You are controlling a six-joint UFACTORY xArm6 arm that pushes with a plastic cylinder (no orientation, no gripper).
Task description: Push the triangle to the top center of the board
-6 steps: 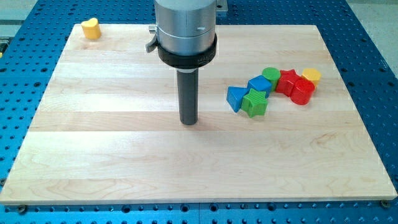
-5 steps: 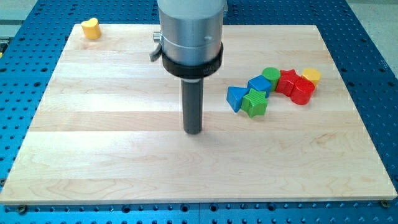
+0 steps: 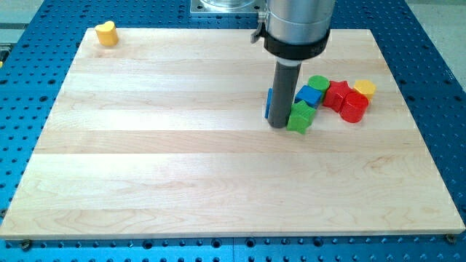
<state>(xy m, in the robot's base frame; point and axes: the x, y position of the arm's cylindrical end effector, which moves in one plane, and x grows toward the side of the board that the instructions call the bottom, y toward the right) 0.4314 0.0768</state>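
Yellow heart block point(image 3: 107, 33): far corner at the view's top left of the board point(image 3: 145, 167), well apart from everything else. No part in this job.

Blue triangle point(image 3: 269, 102): the task's block. Only a thin blue sliver shows at the left edge of the rod; the rest is hidden behind it. Sits right of the board's middle, at the left end of the cluster.

My tip point(image 3: 279, 125): planted on the wood directly in front of the triangle, toward the view's bottom, and just beside the green star block point(image 3: 300, 117) on its right. Whether it touches the triangle cannot be told. No gripper here, just a bare rod, so nothing is held or clamped.

Cluster to the right: blue cube point(image 3: 309, 95), green round block point(image 3: 318, 83), red star block point(image 3: 337, 94), red round block point(image 3: 354, 108), yellow round block point(image 3: 365, 89), all packed close.

Risk: goal lies up and to the left. A push off the triangle's centre could spin it so it slips past the rod.

Risk: drifting right could drag the green star or blue cube along.
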